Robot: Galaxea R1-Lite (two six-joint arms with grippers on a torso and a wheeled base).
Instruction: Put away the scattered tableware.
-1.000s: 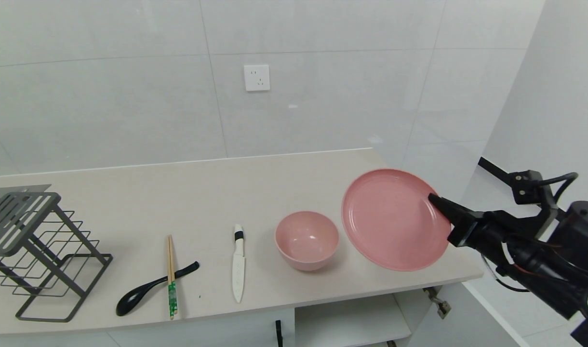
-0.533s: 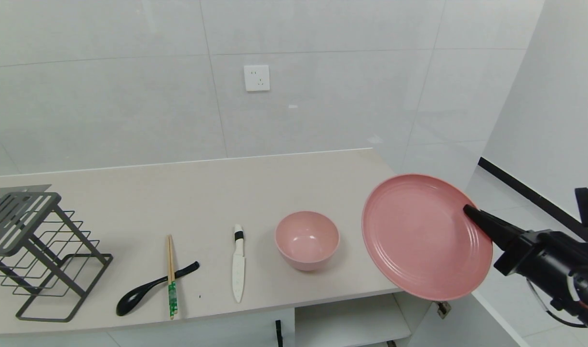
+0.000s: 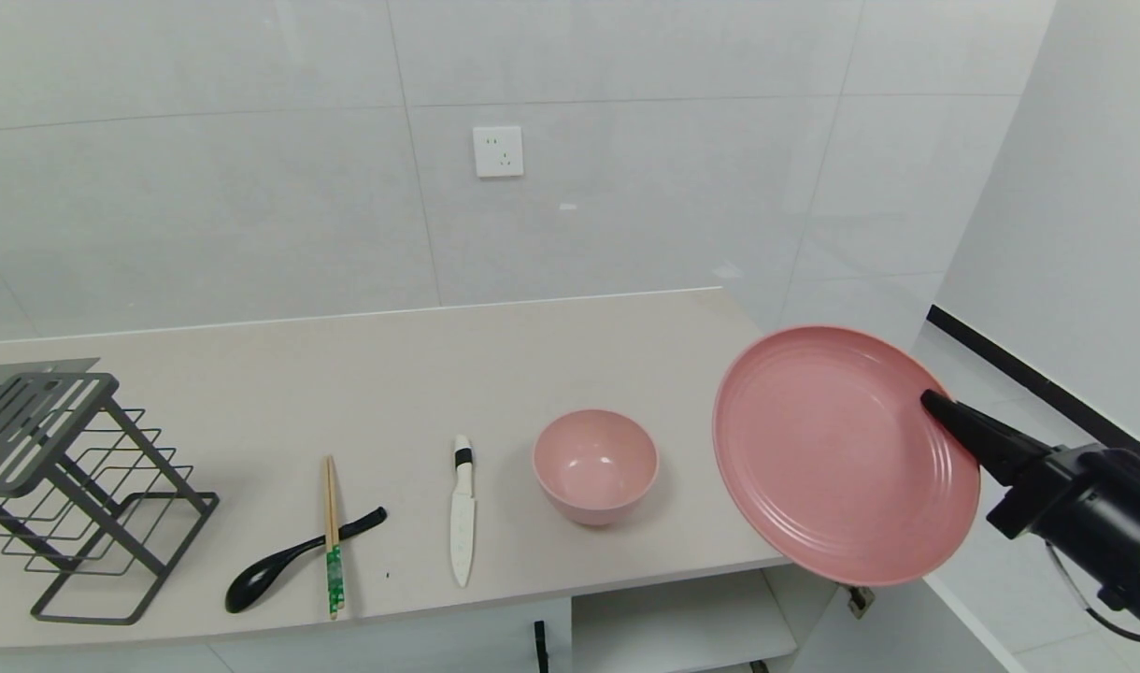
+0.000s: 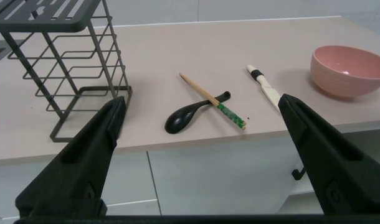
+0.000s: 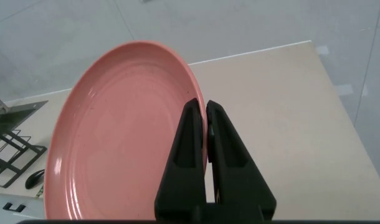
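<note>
Head view: countertop (image 3: pixel 392 374), white-tiled wall (image 3: pixel 252 187), pink plate (image 3: pixel 832 449)

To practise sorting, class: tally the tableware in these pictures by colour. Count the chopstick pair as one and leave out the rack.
Pink: 2, the plate and the bowl
Black: 1, the spoon
White: 1, the knife
Wood: 1, the chopsticks
Total: 5
</note>
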